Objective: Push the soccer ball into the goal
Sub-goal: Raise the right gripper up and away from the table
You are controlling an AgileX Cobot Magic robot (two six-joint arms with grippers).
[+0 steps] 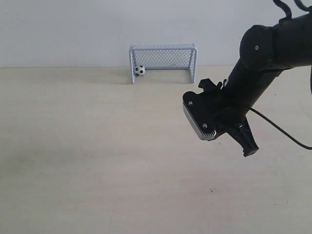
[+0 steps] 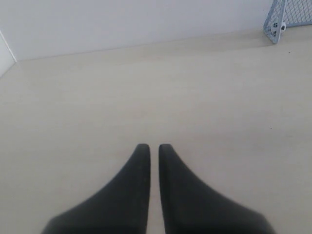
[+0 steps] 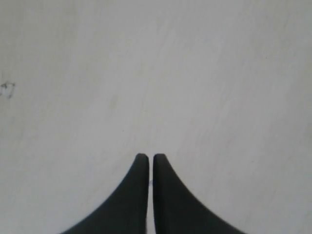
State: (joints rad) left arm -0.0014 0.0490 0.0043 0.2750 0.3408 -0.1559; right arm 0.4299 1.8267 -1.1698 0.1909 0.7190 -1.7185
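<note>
resting on the pale table (image 1: 97, 170) (white wall (image 1: 73, 29) behind) is the goal (image 1: 163, 57).

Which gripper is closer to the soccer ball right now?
Right, probably. The right gripper hangs over the table, right of the soccer ball; the left gripper is outside the exterior view, seeing it far off.
</note>
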